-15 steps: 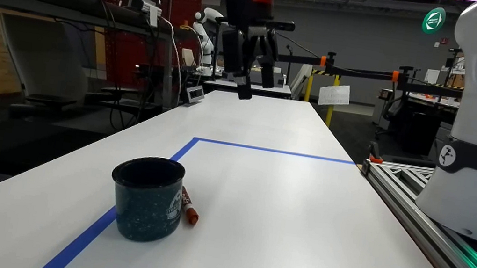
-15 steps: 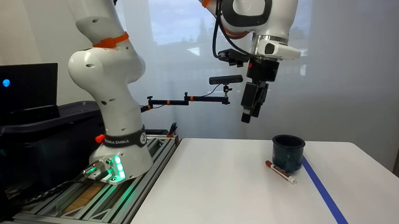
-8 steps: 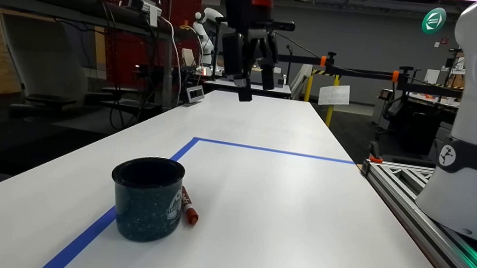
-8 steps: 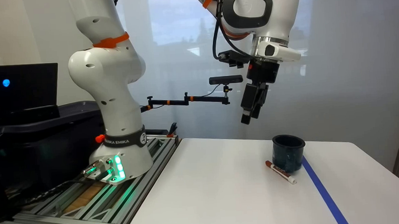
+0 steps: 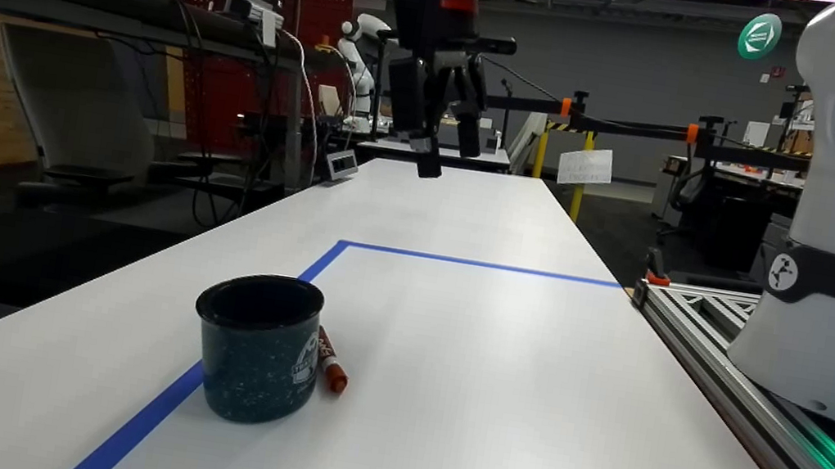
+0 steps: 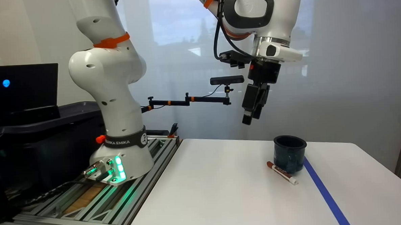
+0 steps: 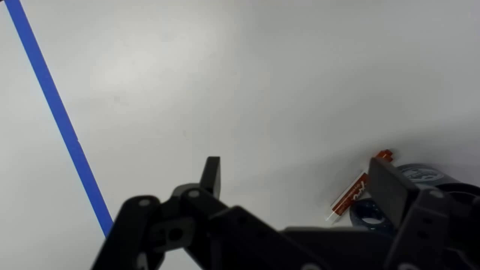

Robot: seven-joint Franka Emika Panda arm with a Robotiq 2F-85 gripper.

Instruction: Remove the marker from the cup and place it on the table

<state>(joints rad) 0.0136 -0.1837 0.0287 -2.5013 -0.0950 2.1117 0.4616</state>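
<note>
The dark teal-blue cup [image 5: 253, 363] stands upright on the white table [image 5: 506, 413]; it also shows in an exterior view [image 6: 289, 157]. The red-orange marker [image 5: 331, 364] lies flat on the table beside the cup, outside it, as an exterior view [image 6: 282, 173] also shows. In the wrist view the marker [image 7: 348, 195] lies by the cup's handle [image 7: 369, 213], partly hidden behind a finger. My gripper [image 7: 294, 168] is open and empty. In both exterior views the gripper [image 5: 448, 158] hangs tilted, well above the table; in an exterior view [image 6: 252, 118] it is above and left of the cup.
Blue tape [image 5: 141, 425] runs along the table and under the cup. The robot base [image 6: 123, 156] stands on a grey railed bench [image 6: 123, 203] along the table's edge. A camera on a black arm [image 6: 227, 80] stands behind the table.
My gripper has come down very slightly since a second ago and has stayed still over the last half second. The marker and the cup have not moved.
</note>
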